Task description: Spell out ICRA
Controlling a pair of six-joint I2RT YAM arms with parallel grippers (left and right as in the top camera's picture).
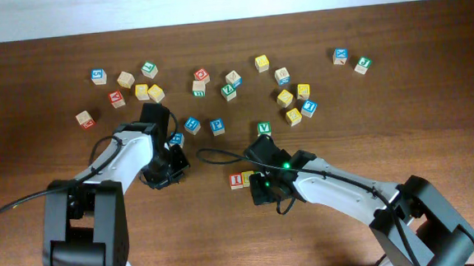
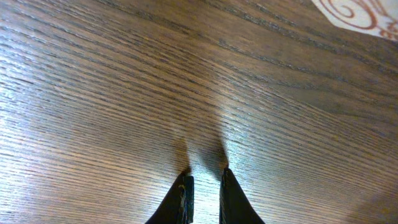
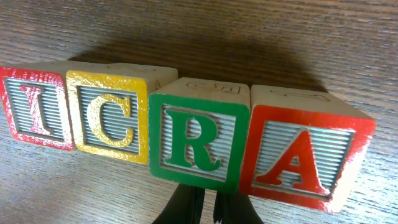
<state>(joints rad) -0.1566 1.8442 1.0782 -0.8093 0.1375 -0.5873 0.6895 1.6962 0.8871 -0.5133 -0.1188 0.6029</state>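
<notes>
Overhead and wrist views of a wooden table [image 1: 434,121] with 2 arms. 4 lettered cubes are set in 1 row, side by side and touching, on the near middle of the table. In the right wrist view they are read from left to right as a red I cube [image 3: 37,109], a yellow C cube [image 3: 109,117], a green R cube [image 3: 196,140] and a red A cube [image 3: 305,155]. The R cube is turned slightly out of line with its neighbours.

The right gripper [image 3: 208,202] is seen just in front of the R cube, its fingers drawn almost together and nothing held. From overhead, only the I and C cubes are visible beside this arm; the other 2 are covered by it.

The left gripper [image 2: 205,177] is held low over bare wood, left of the row. Its fingers [image 2: 184,196] are parted by a narrow gap through which only the table is seen.

A green V cube [image 1: 263,128] lies apart, behind the row. Many loose cubes [image 1: 147,70] are scattered across the far half of the table.
</notes>
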